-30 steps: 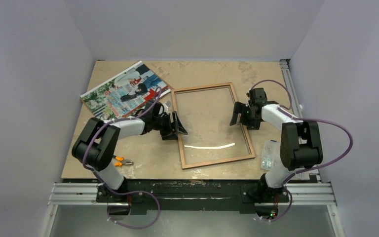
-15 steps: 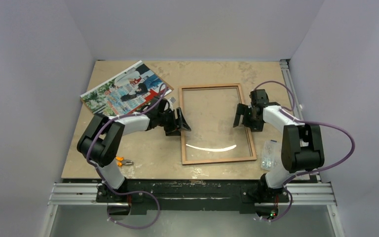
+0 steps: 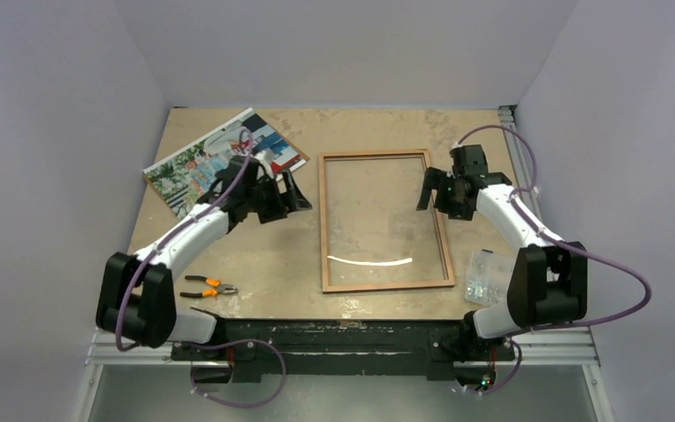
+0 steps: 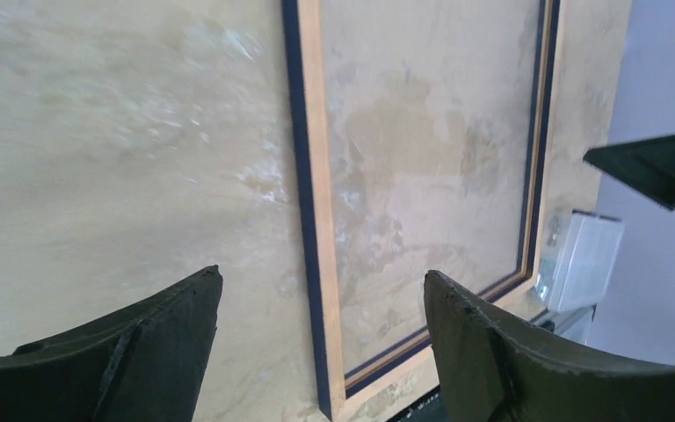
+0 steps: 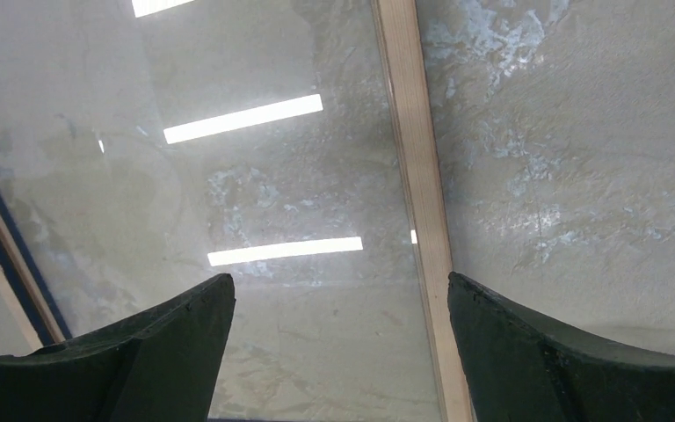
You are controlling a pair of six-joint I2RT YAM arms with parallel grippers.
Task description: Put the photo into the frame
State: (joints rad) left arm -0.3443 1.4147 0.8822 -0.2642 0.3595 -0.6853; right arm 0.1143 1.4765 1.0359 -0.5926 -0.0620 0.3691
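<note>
The photo point(image 3: 202, 163), a colour print, lies flat at the table's back left. The frame point(image 3: 323, 220) lies wood-brown side up in the middle, with ceiling lights glinting in its pane. My left gripper point(image 3: 297, 195) stands open and empty between the photo and the frame's left rail, touching neither. In the left wrist view this gripper point(image 4: 321, 274) looks along the rail point(image 4: 312, 202), whose outer edge is dark blue. My right gripper point(image 3: 433, 195) is open and empty over the frame's right rail. In its wrist view the right gripper point(image 5: 340, 280) has that rail point(image 5: 415, 167) just inside its right finger.
Orange-handled pliers point(image 3: 209, 287) lie near the front edge on the left. A clear box of small parts point(image 3: 485, 274) sits front right, beside the frame's corner. Grey walls close in the table on three sides.
The frame swung from skewed to square with the table, then stayed still. My left arm drew back left off the frame's rail towards the photo and opened wider. The right gripper shifted slightly away.
</note>
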